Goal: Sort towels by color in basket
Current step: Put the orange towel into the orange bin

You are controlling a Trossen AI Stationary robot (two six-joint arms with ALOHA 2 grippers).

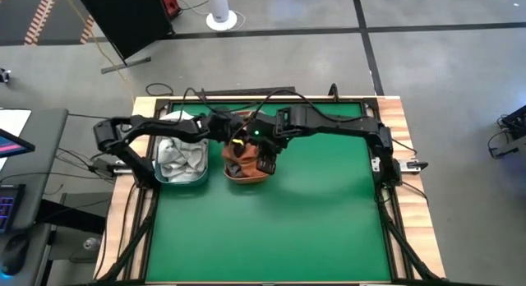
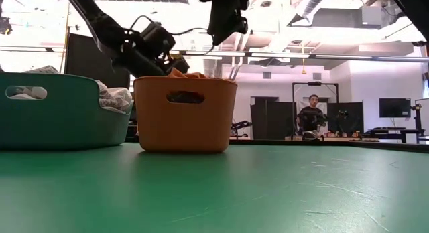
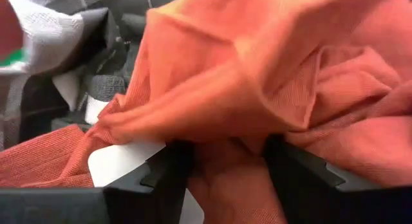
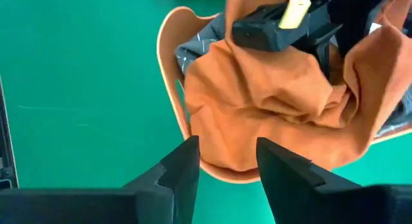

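A rust orange towel (image 4: pixel 257 102) lies bunched in a small orange basket (image 2: pixel 184 112), over dark grey cloth (image 4: pixel 193 50). White and grey-checked towels (image 1: pixel 181 159) fill the teal basket (image 2: pixel 60 119) to its left. My left gripper (image 3: pixel 225 172) reaches over the teal basket and down into the orange towel, its fingers apart. My right gripper (image 4: pixel 225 159) hovers open just above the orange basket's near rim and touches nothing. My left gripper comes at the rust orange towel slanting down from the table's left. A fold of it (image 3: pixel 225 185) fills the gap between the spread fingers (image 3: pixel 170 169), and more cloth bulges over their tips. The towel rests in the orange basket, rising around the gripper.
The two baskets stand side by side at the far left of the green mat (image 1: pixel 312 228), with free room to the right and near side. A white label (image 3: pixel 122 163) shows on the towel. A person sits far off in the room (image 2: pixel 310 112).
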